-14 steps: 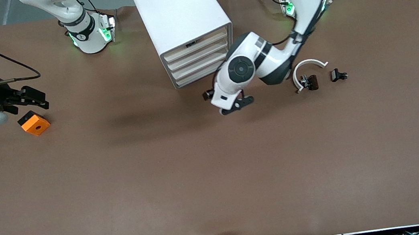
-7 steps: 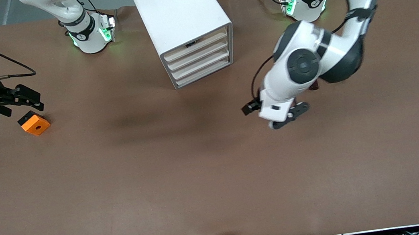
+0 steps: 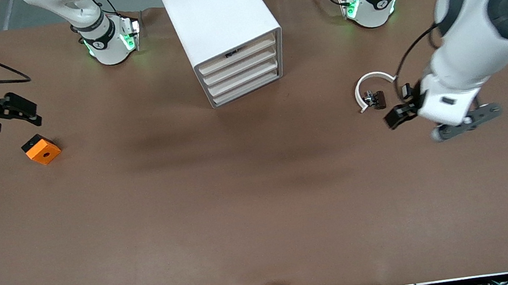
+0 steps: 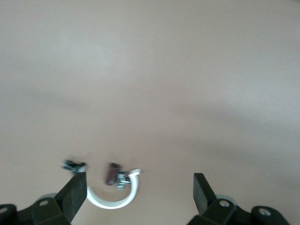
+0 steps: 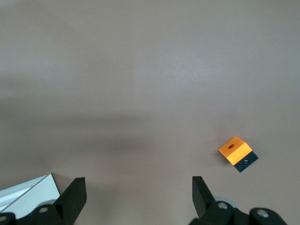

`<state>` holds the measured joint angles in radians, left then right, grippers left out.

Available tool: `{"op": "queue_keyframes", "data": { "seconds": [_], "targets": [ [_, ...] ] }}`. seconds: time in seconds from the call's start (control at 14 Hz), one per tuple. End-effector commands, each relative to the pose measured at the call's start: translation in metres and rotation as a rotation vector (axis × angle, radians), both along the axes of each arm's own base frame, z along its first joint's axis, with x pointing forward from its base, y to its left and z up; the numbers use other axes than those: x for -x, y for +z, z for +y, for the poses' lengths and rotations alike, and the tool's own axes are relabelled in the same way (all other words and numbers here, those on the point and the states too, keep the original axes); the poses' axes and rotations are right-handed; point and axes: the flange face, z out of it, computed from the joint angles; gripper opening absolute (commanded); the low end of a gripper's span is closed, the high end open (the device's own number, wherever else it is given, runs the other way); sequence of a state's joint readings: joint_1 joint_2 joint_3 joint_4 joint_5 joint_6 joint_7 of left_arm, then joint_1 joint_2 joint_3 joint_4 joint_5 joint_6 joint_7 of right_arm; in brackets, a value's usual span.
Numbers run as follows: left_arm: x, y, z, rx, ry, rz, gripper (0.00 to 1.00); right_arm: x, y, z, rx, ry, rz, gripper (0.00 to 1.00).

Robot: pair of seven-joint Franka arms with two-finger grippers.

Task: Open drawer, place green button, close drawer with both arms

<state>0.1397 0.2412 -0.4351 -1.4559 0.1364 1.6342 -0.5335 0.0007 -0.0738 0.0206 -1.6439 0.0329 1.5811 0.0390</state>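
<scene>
The white cabinet (image 3: 217,15) stands at the robots' side of the table, mid-width. Its four cream drawer fronts (image 3: 240,73) are all shut. No green-capped button shows in any view. My left gripper (image 3: 466,120) is open and empty, in the air over bare table near the left arm's end, beside the clips; it also shows in the left wrist view (image 4: 140,197). My right gripper (image 3: 9,113) is open and empty, in the air at the right arm's end, close to the orange block (image 3: 41,149); it also shows in the right wrist view (image 5: 138,199).
A small black clip with a white arc (image 3: 372,96) lies beside the left gripper, also in the left wrist view (image 4: 113,190). A second black clip (image 3: 405,90) is partly hidden by the left arm. The orange block also shows in the right wrist view (image 5: 236,152).
The left arm has swung away from the cabinet's front toward its own end of the table, past the clips. The right gripper has risen a little near the orange block.
</scene>
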Motion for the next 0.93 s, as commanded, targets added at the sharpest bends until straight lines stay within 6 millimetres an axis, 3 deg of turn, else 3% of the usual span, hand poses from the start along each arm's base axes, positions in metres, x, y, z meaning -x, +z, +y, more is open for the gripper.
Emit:
{"op": "queue_keyframes", "data": {
  "seconds": [0.0, 0.14, 0.36, 0.86],
  "targets": [
    [0.004, 0.029, 0.05, -0.028, -0.046, 0.042, 1.0, 0.0, 0.014, -0.014, 0.042, -0.018, -0.017, 1.0],
    [0.026, 0.062, 0.064, -0.03, -0.065, 0.012, 1.0, 0.001, 0.014, -0.013, 0.064, -0.02, -0.014, 1.0],
    [0.068, 0.077, 0.072, -0.016, -0.087, 0.017, 1.0, 0.002, 0.023, -0.015, 0.064, -0.027, -0.03, 1.0],
    [0.117, 0.098, 0.096, 0.065, -0.033, 0.014, 1.0, 0.001, 0.024, -0.014, 0.062, -0.027, -0.033, 1.0]
  ]
}}
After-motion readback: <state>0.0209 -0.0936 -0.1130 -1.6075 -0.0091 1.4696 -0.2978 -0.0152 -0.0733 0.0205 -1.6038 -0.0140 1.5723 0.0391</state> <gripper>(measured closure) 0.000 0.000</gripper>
